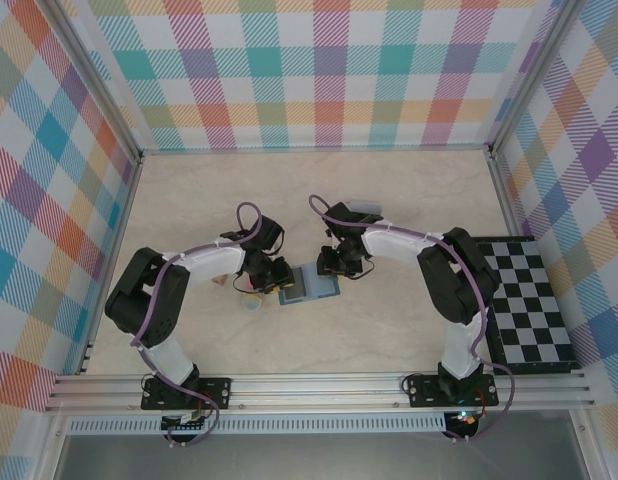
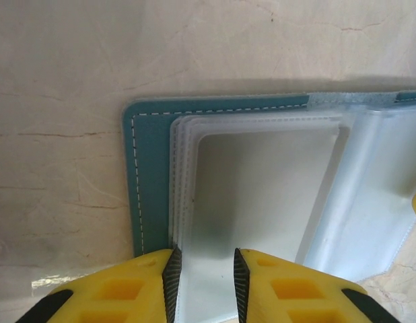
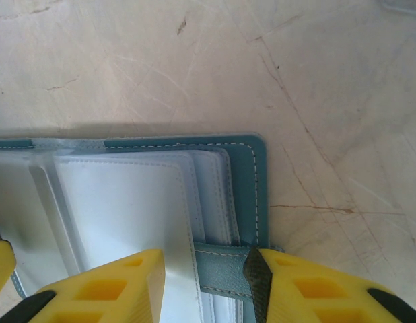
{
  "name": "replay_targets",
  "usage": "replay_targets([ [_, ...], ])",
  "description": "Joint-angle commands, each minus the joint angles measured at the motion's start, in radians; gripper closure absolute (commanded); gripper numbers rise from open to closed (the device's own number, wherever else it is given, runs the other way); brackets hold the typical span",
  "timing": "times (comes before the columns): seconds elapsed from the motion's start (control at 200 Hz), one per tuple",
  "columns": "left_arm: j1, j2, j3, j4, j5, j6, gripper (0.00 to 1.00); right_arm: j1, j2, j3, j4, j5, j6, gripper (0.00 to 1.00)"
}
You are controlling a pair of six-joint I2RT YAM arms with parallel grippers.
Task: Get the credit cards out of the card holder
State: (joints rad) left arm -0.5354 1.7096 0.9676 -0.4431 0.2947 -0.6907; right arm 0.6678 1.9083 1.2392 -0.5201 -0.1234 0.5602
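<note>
1. Two grippers are seen low over the card holder [image 1: 309, 286], which lies opened flat on the pale table [image 1: 409, 190] between the arms.
2. At the holder's left end the left gripper [image 1: 276, 275] is placed. From its wrist camera, this gripper [image 2: 204, 286] is seen with a narrow gap, and the clear sleeves [image 2: 262, 188] run between the black pads [image 2: 172, 279]. Whether a sleeve is pinched cannot be told.
3. At the right end the right gripper [image 1: 339, 264] is placed. From its own wrist camera, that gripper [image 3: 206, 286] is seen spread moderately wide, with a teal strap [image 3: 221, 269] lying between the fingers and not clamped.
4. A teal border with pale stitching is seen around the cloudy sleeves. Whether credit cards are held inside cannot be told.
5. A small yellow round thing [image 1: 251, 301] lies just left of the holder, and a checkerboard [image 1: 524, 300] is laid at the table's right side.
</note>
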Motion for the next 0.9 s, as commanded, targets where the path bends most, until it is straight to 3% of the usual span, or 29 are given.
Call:
replay_targets([
  [0.0,-0.014,0.029,0.017,-0.017,-0.004,0.010,0.70,0.007,0.037,0.005,-0.024,0.014,-0.025,0.60],
  [0.485,-0.025,0.075,0.045,0.046,0.124,0.032,0.69,0.007,0.039,0.002,-0.022,0.004,-0.029,0.60],
  [0.895,-0.024,0.092,0.034,0.009,0.054,0.029,0.75,0.058,-0.100,0.080,-0.091,0.134,-0.110,0.60],
])
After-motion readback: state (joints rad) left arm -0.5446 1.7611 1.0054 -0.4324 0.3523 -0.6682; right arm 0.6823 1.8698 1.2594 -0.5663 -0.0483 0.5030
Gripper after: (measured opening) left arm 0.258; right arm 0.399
